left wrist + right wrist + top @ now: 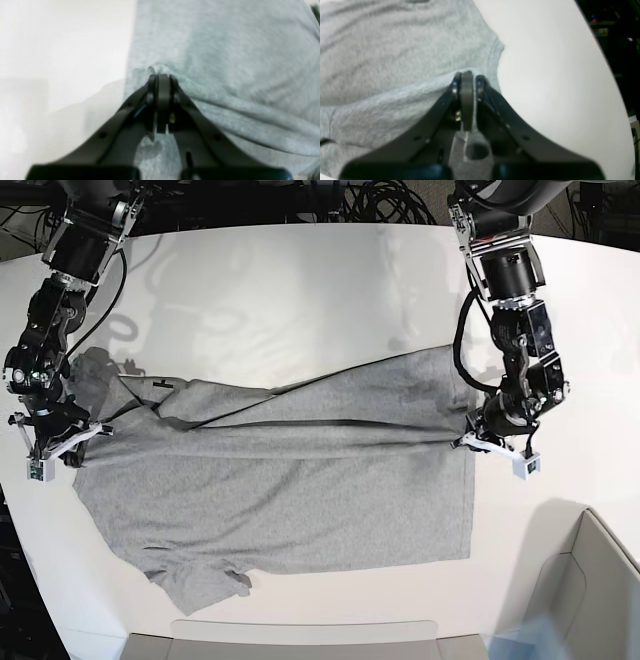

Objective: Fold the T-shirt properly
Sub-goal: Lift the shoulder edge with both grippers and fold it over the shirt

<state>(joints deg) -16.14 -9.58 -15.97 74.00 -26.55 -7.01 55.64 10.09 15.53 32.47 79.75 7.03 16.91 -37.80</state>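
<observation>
The T-shirt (290, 490), heather grey and plain on the side that showed, lay spread across the middle of the white table (300, 290) in the base view, its length running from the left edge of the frame toward the right, with one short sleeve (200, 580) crumpled at the lower left. A long fold ran across its upper part, where an edge had been lifted and drawn over the body of the cloth. At the right of that view the left gripper (470, 435) sat at the shirt's right-hand edge; its wrist camera showed the two black fingers (152, 82) pressed together on a small pucker of grey fabric near the centre of the frame, white tabletop to the left. At the left of the base view the right gripper (85, 430) was at the shirt's upper left corner; in its wrist view its fingers (456, 82) were likewise closed, pinching a raised ridge of cloth beside a hemmed edge (495, 55).
</observation>
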